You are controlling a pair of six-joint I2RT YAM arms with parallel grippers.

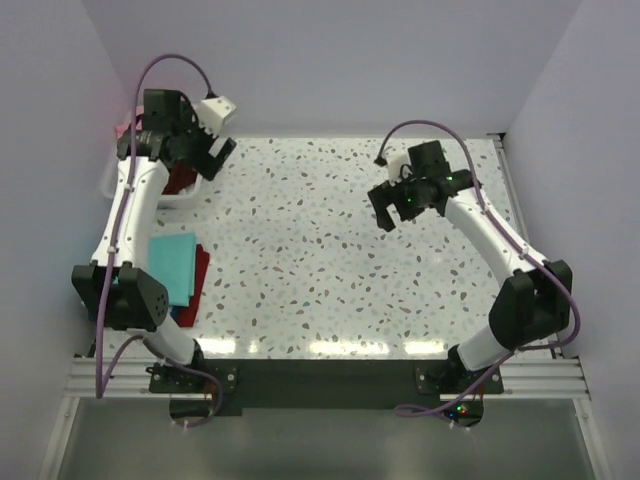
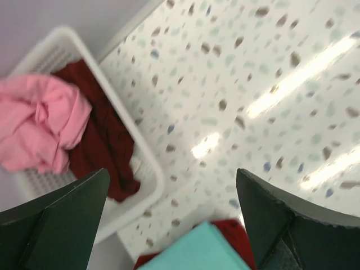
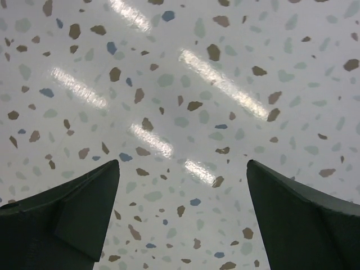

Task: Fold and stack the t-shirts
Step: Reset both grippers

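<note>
A folded teal t-shirt (image 1: 172, 265) lies on a folded red t-shirt (image 1: 201, 275) at the table's left edge, with a bit of blue cloth (image 1: 184, 316) under them. The left wrist view shows the teal (image 2: 194, 253) and red (image 2: 233, 229) tees at its bottom edge. A crumpled pink t-shirt (image 2: 39, 126) and a dark maroon t-shirt (image 2: 104, 143) lie in the white basket (image 2: 149, 177). My left gripper (image 1: 212, 155) (image 2: 172, 180) is open and empty, held above the table beside the basket. My right gripper (image 1: 393, 208) (image 3: 183, 166) is open and empty above bare table.
The white slatted basket (image 1: 108, 182) stands at the far left corner, mostly hidden by my left arm. The speckled table (image 1: 330, 260) is walled by white panels at the back and both sides.
</note>
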